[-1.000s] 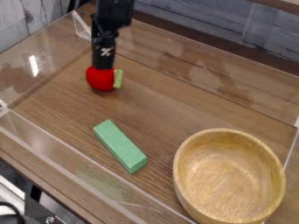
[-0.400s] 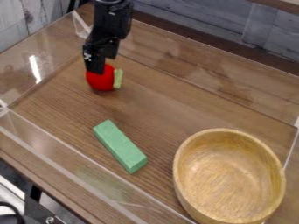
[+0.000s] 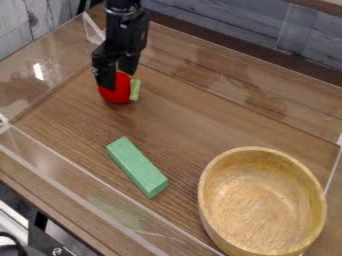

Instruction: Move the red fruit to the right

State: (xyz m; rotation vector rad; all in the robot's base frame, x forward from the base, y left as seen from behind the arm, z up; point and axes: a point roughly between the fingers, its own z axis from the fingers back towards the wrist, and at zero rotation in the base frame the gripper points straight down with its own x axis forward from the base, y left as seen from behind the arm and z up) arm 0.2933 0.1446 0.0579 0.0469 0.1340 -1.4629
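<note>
Closest to me, at the lower right, sits a round wooden bowl [image 3: 262, 201], pale inside, its rim nearly at the near edge of the wooden table [image 3: 201, 110]. A low clear plastic wall [image 3: 80, 200] runs along the near side and up the left, catching some glare.

A little further in, left of the bowl and well apart from it, a flat green block [image 3: 138, 166] lies on the wood, set at a slant with one end pointing toward the near right.

Beyond that, in the far left part of the table, is the red fruit [image 3: 118, 90]. It is small, round and bright red, with a bit of green showing on its right side. It rests on the table, well apart from both the block and the bowl.

The black gripper [image 3: 112, 78] is right over it, pointing straight down from the dark arm [image 3: 126, 25] that comes in from the top edge. Its jaws are spread wide, with one dark finger [image 3: 99, 72] down along the left side of the fruit and the other at its top right, so the fruit sits between them. I cannot tell whether either finger touches the fruit. The fruit is not lifted.

Behind the arm, the far side of the table meets a grey, blurry backdrop.
</note>
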